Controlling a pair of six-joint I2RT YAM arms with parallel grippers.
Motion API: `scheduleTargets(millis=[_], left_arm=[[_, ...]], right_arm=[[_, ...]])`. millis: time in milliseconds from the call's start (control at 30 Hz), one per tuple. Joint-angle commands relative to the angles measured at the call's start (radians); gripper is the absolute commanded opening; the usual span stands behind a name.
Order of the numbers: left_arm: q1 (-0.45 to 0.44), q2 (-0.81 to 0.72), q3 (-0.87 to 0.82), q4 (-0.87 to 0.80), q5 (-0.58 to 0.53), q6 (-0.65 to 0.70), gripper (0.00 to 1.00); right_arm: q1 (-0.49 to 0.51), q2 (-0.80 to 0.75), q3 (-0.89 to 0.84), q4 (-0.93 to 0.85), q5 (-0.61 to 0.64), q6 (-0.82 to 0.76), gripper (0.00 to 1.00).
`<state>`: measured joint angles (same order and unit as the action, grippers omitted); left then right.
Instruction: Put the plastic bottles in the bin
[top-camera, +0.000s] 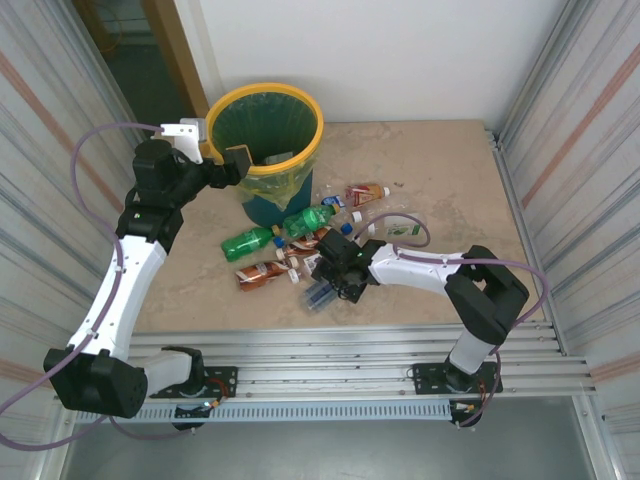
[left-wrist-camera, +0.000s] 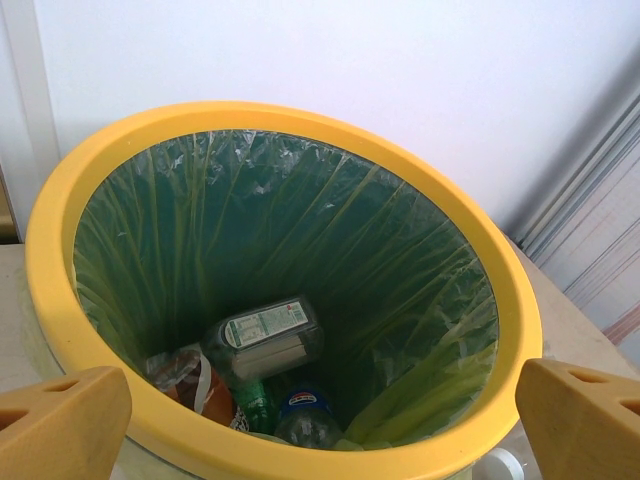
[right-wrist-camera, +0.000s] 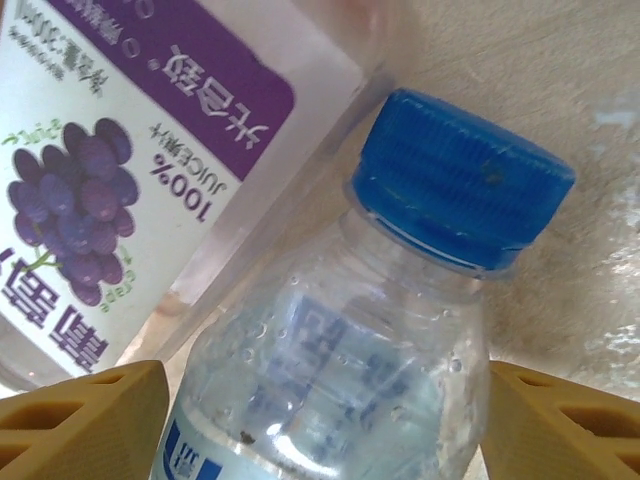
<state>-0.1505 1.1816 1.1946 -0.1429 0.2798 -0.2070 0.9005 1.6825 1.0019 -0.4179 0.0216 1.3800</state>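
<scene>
The bin (top-camera: 300, 102) stands at the back left, yellow rim (left-wrist-camera: 300, 118) round a green liner. Inside it lie a dark bottle with a white label (left-wrist-camera: 262, 335), a clear bottle with a blue cap (left-wrist-camera: 305, 408) and a brown one (left-wrist-camera: 185, 380). My left gripper (top-camera: 232, 165) (left-wrist-camera: 320, 425) hangs open over the near rim, holding nothing. More bottles lie on the table: green (top-camera: 247, 242) (top-camera: 308, 218), brown-orange (top-camera: 262, 273), clear (top-camera: 400, 228). My right gripper (top-camera: 335, 275) (right-wrist-camera: 325, 425) is down among them, closing on a clear blue-capped bottle (right-wrist-camera: 340, 350) lying beside a grape-juice bottle (right-wrist-camera: 120, 150).
Corrugated metal walls (top-camera: 580, 120) close in both sides of the beige table (top-camera: 450, 170). A metal rail (top-camera: 350, 345) runs along the near edge. One more bottle with a red label (top-camera: 365, 192) lies right of the bin.
</scene>
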Motion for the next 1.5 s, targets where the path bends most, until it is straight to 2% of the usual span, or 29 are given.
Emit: scheduleTargets(millis=[0, 167, 433, 700, 867, 1033, 1233, 1467], left_arm=[[0.005, -0.006, -0.011, 0.028, 0.009, -0.005, 0.99], [0.005, -0.008, -0.01, 0.026, 0.009, -0.008, 0.99], [0.005, -0.015, -0.004, 0.025, 0.019, -0.022, 0.99], [-0.009, -0.038, -0.01, 0.047, 0.075, -0.078, 0.99], [-0.094, -0.03, 0.0, 0.044, 0.085, -0.069, 0.99], [-0.22, 0.0, 0.002, 0.077, 0.109, -0.053, 0.99], [-0.365, 0.061, -0.002, 0.157, 0.173, -0.018, 0.99], [-0.497, 0.121, -0.01, 0.193, 0.201, 0.061, 0.99]], right_arm=[[-0.013, 0.022, -0.026, -0.015, 0.005, 0.016, 0.78], [-0.015, 0.04, -0.032, -0.006, 0.0, 0.013, 0.74], [-0.026, -0.046, -0.063, -0.016, 0.05, 0.001, 0.51], [-0.029, -0.247, -0.043, -0.127, 0.193, -0.097, 0.48], [-0.064, -0.386, 0.018, -0.216, 0.307, -0.228, 0.49], [-0.135, -0.544, 0.037, -0.165, 0.379, -0.387, 0.51], [-0.232, -0.65, 0.072, -0.096, 0.381, -0.536, 0.51], [-0.303, -0.663, 0.132, -0.032, 0.327, -0.653, 0.51]])
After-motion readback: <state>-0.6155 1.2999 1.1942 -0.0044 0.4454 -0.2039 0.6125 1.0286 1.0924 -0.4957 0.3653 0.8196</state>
